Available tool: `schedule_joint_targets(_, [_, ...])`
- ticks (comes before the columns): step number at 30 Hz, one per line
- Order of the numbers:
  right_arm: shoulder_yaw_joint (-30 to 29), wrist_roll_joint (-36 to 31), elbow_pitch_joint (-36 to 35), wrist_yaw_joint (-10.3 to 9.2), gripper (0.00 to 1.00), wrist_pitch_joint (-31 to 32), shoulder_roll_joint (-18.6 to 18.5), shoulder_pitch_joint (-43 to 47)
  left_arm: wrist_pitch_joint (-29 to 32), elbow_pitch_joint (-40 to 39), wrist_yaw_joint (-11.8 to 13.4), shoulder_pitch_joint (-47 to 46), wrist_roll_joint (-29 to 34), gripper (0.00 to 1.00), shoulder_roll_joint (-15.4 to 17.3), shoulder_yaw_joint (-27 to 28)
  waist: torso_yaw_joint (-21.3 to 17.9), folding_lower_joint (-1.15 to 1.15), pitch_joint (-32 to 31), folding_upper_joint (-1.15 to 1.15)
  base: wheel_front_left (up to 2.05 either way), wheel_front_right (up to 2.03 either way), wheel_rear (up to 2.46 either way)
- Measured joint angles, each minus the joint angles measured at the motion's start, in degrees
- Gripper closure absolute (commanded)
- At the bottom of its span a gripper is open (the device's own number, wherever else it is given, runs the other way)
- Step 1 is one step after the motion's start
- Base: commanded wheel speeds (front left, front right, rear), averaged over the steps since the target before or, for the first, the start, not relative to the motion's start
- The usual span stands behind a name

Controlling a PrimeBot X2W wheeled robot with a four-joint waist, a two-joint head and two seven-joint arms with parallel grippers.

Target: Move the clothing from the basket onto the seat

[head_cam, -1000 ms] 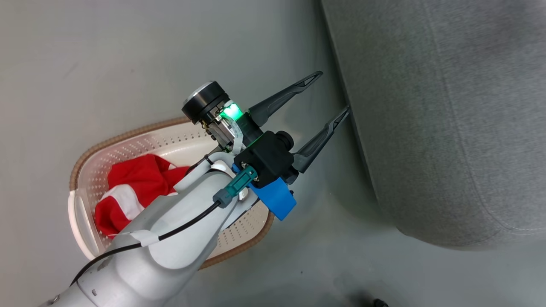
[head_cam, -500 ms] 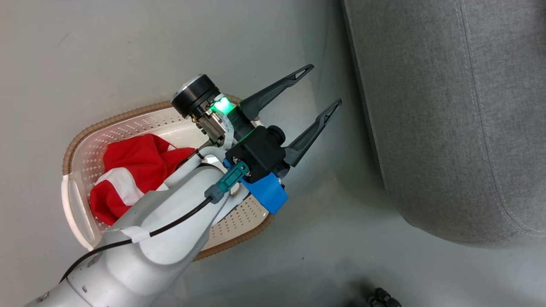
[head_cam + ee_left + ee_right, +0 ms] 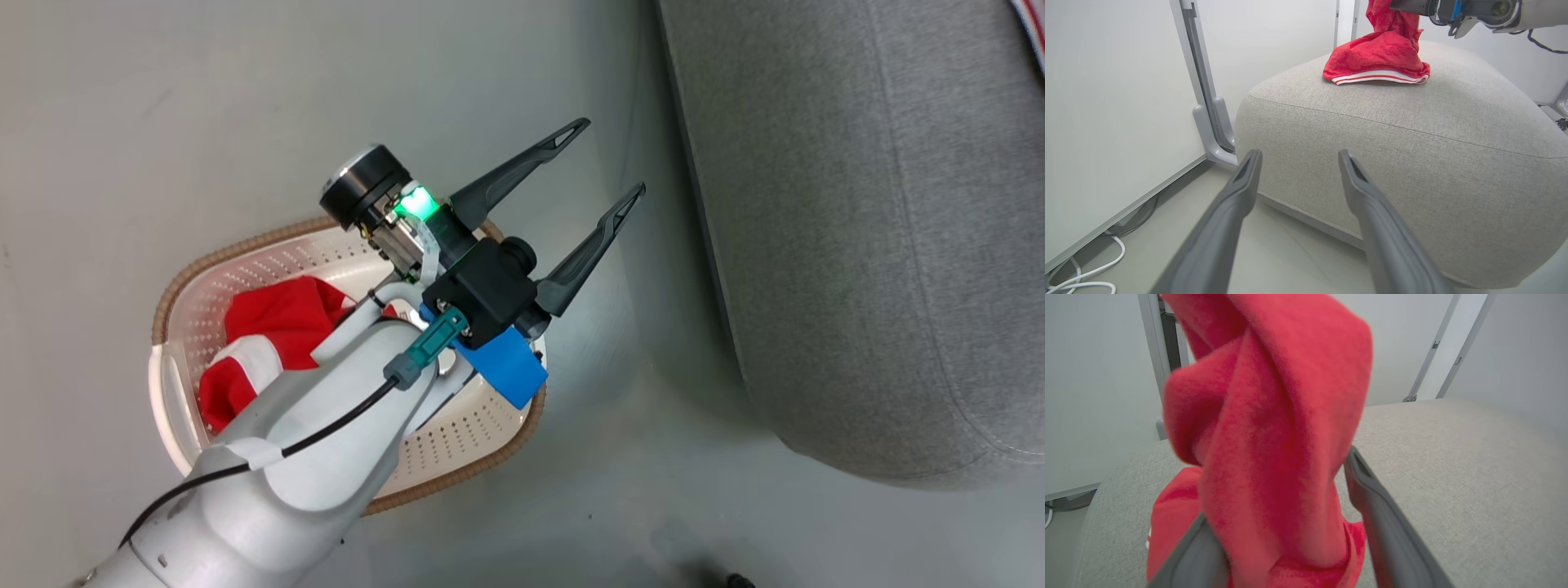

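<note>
- Currently the left claw (image 3: 608, 157) is open and holds nothing. Its two dark fingers are spread over the floor (image 3: 245, 98) between basket and seat, tips pointing at the seat's rounded side.
- Left forearm (image 3: 310, 457), pale, with a black cable taped along it, crosses above the basket.
- Right claw (image 3: 1278, 486): fingers stand wide apart, so the jaws read as open. A red garment (image 3: 1274, 416) stands bunched between them, lying against one finger and brushing the other near its tip. Cannot tell whether the fabric is caught on a finger.
- Left wrist view: the right claw sits at the top edge, above the seat, and the red garment rises up to it. The lower part of the fabric is heaped on the seat top, its white-striped hem resting on the upholstery.
- Second red garment (image 3: 277, 327), with a white band, lies crumpled inside the basket (image 3: 482, 441), partly hidden under the left forearm.
- Basket: cream, perforated walls, brown rim. It stands on the floor near the seat, not touching it.
- Seat (image 3: 857, 245): grey fabric, rounded corner, seam running along the edge.
- Surroundings, left wrist view: pale wall panel (image 3: 1106, 102), grey upright post (image 3: 1208, 122) just beside the seat, white cable (image 3: 1086, 281) on the floor at the panel's foot.
</note>
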Motion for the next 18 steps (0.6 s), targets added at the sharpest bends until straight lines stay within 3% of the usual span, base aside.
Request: schedule_joint_targets(18, [-2.64,-4.97,-21.75,0.0,0.0,0.0,4.57,25.1,0.0,-1.65,1.46,11.07,-1.13,0.0,-2.3,5.71,1.41,-0.01,-15.08,0.0,0.0,0.0,0.0])
